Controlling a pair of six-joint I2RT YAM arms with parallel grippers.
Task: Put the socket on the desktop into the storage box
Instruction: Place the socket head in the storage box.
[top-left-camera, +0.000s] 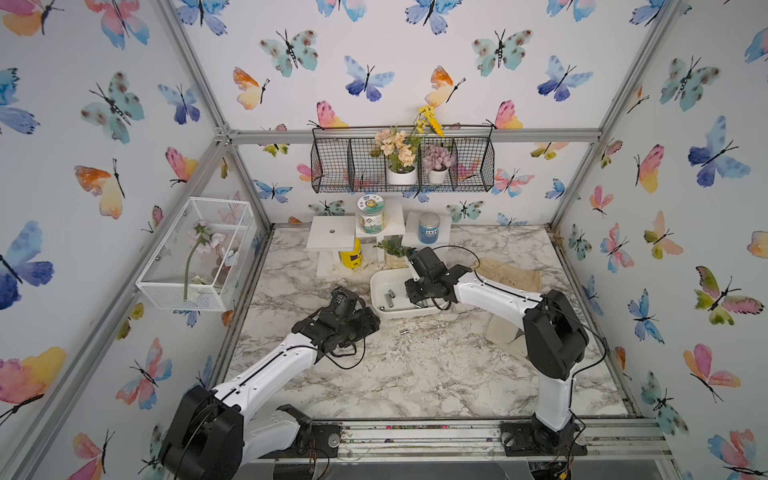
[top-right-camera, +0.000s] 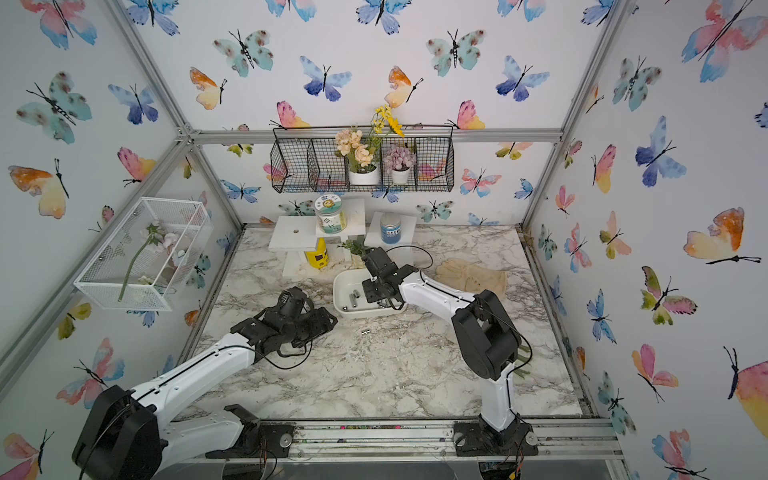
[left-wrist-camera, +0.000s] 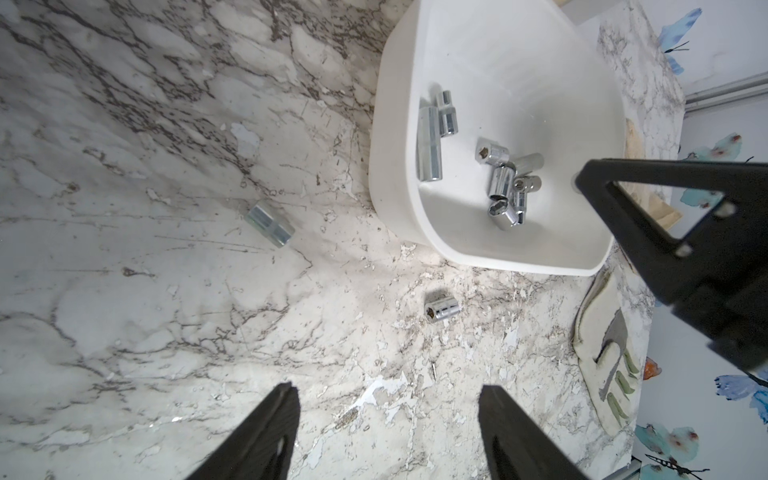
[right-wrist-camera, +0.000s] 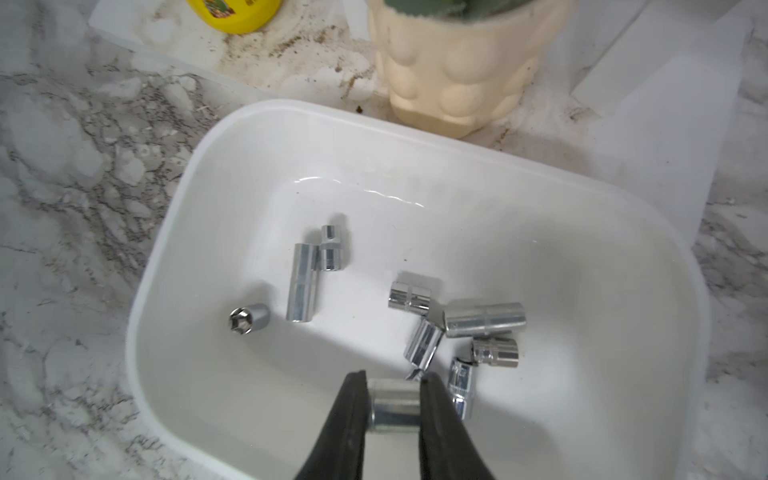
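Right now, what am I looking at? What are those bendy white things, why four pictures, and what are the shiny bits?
The bendy things are two robot arms, each ending in a pincer called a gripper. Two pictures look down on the whole marble desktop from above; the other two come from little cameras on the arms' wrists. The shiny bits are metal sockets, tool pieces that fit over bolts. The right gripper is shut on one socket over the white storage box, where several more lie. The left gripper is open and empty. Two loose sockets lie on the desktop outside the box, and a beige glove lies there too.
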